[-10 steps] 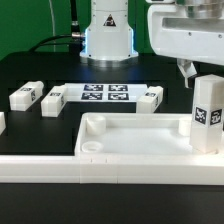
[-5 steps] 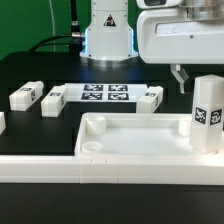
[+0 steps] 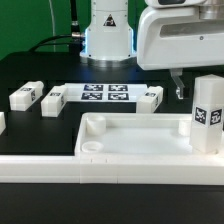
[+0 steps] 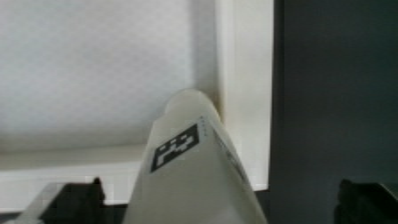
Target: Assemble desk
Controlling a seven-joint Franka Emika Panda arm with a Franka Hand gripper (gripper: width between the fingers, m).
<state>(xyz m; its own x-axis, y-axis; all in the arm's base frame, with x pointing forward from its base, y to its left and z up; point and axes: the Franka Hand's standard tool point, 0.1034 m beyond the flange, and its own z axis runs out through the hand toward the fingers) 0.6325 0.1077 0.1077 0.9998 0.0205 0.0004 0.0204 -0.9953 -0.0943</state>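
The desk's white tray-like top [image 3: 140,150] lies at the front, with a round socket [image 3: 90,144] in its near left corner. One tagged square leg [image 3: 207,115] stands upright at the top's right corner. My gripper [image 3: 190,92] hangs open over that leg. In the wrist view the leg [image 4: 183,165] rises between the two dark fingertips [image 4: 71,203] with a gap on each side, and the gripper [image 4: 217,205] holds nothing. Three more legs lie on the black table: two at the exterior view's left [image 3: 24,97] [image 3: 53,100] and one further right [image 3: 151,97].
The marker board [image 3: 106,93] lies flat behind the desk top, between the loose legs. A low white rail [image 3: 35,166] runs along the front left. The arm's base [image 3: 108,35] stands at the back. A white piece [image 3: 2,122] shows at the left edge.
My gripper has turned in place beside the upright leg. Its jaws stayed open. No part has moved.
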